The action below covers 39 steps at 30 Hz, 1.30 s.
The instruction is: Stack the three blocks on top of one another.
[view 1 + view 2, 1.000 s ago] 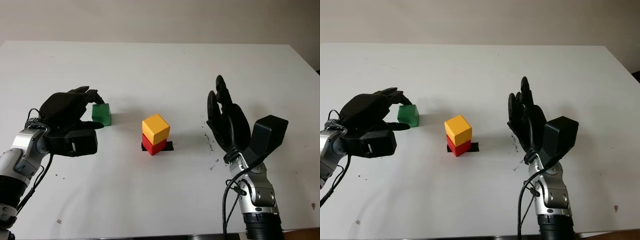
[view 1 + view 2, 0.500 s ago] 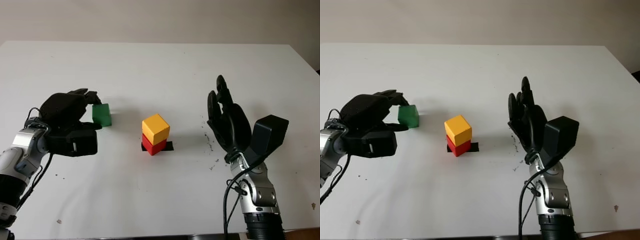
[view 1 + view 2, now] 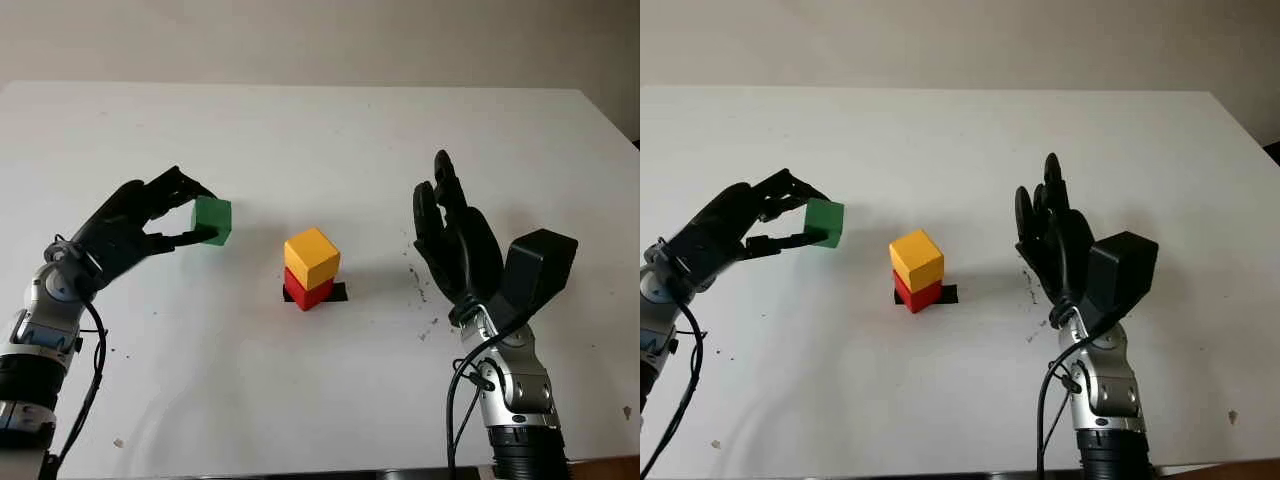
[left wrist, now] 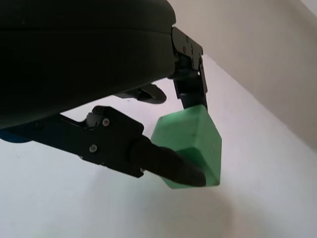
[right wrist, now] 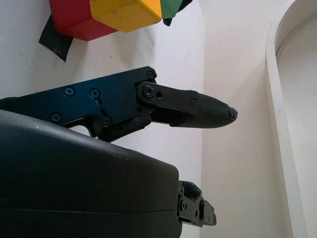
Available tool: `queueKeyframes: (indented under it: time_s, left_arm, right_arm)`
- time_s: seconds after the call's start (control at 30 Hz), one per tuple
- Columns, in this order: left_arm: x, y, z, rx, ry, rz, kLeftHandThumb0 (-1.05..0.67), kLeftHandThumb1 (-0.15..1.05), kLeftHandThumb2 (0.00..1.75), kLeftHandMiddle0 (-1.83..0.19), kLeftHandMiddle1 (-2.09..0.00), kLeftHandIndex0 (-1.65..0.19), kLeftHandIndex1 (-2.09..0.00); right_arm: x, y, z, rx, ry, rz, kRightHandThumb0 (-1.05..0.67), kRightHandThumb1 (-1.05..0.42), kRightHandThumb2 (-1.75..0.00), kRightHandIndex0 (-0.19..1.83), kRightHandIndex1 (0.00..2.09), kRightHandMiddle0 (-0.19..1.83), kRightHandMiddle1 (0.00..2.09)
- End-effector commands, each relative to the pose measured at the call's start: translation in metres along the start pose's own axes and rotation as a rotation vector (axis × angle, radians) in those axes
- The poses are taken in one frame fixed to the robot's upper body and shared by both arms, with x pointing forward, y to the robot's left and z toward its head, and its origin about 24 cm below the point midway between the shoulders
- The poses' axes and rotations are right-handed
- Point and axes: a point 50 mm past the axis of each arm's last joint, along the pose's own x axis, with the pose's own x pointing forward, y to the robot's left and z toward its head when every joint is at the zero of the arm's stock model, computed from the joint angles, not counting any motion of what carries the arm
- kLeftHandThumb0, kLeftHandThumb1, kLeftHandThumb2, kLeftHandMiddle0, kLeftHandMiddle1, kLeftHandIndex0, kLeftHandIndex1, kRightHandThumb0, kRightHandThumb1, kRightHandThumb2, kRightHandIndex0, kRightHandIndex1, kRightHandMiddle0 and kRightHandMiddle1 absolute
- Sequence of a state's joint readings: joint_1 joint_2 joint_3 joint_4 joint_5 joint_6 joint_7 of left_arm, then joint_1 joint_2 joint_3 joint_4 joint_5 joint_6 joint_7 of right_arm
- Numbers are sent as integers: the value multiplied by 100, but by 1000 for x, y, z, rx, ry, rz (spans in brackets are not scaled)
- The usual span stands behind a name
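White bench (image 3: pixel 320 130), yellow block (image 3: pixel 311 255) sits on red block (image 3: pixel 306 291) mid-bench. Left hand (image 3: pixel 150 222) pinches the green block (image 3: pixel 211 220) by opposite faces, off the bench. Right hand (image 3: pixel 452 245) open, holding nothing. Green looks light, rigid, maybe slick, so keep fingertips on flat sides

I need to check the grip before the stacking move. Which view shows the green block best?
The left wrist view: the green block sits close up, pinched between the left hand's fingers. Both eye views show it small, left of the yellow block; the right wrist view catches just a corner.
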<state>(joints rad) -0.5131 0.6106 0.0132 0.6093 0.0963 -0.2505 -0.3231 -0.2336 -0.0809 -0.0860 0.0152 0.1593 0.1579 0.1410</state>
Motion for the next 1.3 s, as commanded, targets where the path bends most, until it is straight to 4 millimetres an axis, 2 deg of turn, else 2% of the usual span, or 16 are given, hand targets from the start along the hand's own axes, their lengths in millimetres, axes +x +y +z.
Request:
queueKeyframes:
  time_s: [0.0, 0.23, 0.43, 0.77, 1.0, 1.13, 1.27]
  left_arm:
    - [3, 5, 5, -41, -24, 17, -46, 105, 7, -47, -8, -44, -128]
    - [2, 4, 6, -63, -41, 41, -44, 105, 8, -48, -7, -40, -132]
    - [-1, 3, 17, -141, -131, 98, -45, 105, 8, -47, -6, -39, -137]
    - [-19, -15, 54, -342, -211, 174, -46, 105, 9, -45, -5, -41, -135]
    - [-29, -27, 82, -436, -268, 84, -48, 105, 8, -43, -5, -38, -139]
    - [-29, -31, 92, -436, -304, 27, -51, 105, 8, -43, -5, -39, -138]
    - [-28, -37, 100, -435, -344, -8, -50, 105, 9, -44, -6, -34, -146]
  right_arm:
    - [-2, -1, 4, -12, -16, 3, -59, -105, -55, -19, 0, -19, 0]
    - [-1, -1, 4, -23, -10, 1, -58, -105, -55, -19, 0, -19, 0]
    - [-1, 1, 4, -14, -5, 9, -57, -105, -57, -19, 0, -19, 0]
    - [0, 4, 4, 10, 5, 12, -56, -105, -56, -19, 0, -19, 0]
    - [0, 5, 4, 7, 6, 17, -56, -105, -57, -19, 0, -19, 0]
    - [1, 5, 3, 12, 1, 24, -56, -105, -57, -19, 0, -19, 0]
    - [1, 6, 3, 6, 3, 26, -57, -105, -56, -19, 0, -19, 0]
